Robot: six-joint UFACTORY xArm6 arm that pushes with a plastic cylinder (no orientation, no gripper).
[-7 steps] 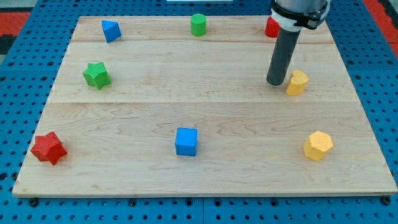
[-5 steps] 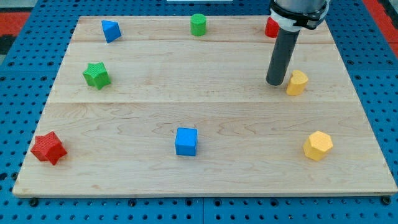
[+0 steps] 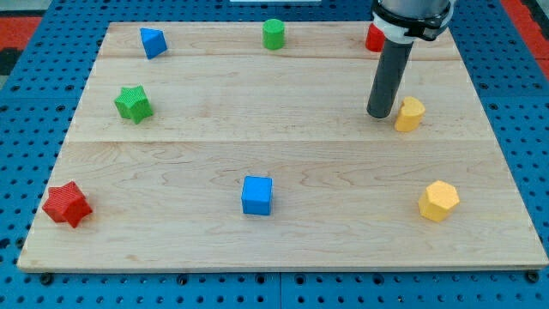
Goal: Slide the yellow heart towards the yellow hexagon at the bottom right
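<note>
Nothing has visibly moved since the earlier frames: rod and blocks sit where they were. The yellow heart (image 3: 410, 113) lies on the right part of the wooden board (image 3: 283, 172), roughly at mid-height toward the view's right edge. My tip (image 3: 379, 114) rests on the board just to the view's left of the heart, touching it or very nearly so; the exact contact cannot be made out. The rod is a plain dark cylinder standing upright, with no jaws to open or close and nothing gripped; it only bears against things sideways.

Below the heart and slightly to the view's right, well apart from it, lies the yellow hexagon (image 3: 439, 201), near the board's bottom right corner. Above the heart, at the view's top, a red block (image 3: 374, 38) is partly hidden behind the rod's upper housing, so its shape cannot be told.

Farther out, a blue cube (image 3: 256, 195) sits near the bottom middle of the board. A green cylinder (image 3: 273, 33) stands at the top middle. On the view's left side, a blue block (image 3: 153, 41) of a wedge-like shape lies near the top left corner, a green star (image 3: 133, 103) sits below it, and a red star (image 3: 67, 204) lies near the bottom left corner. The board rests on a blue perforated surface (image 3: 34, 103).
</note>
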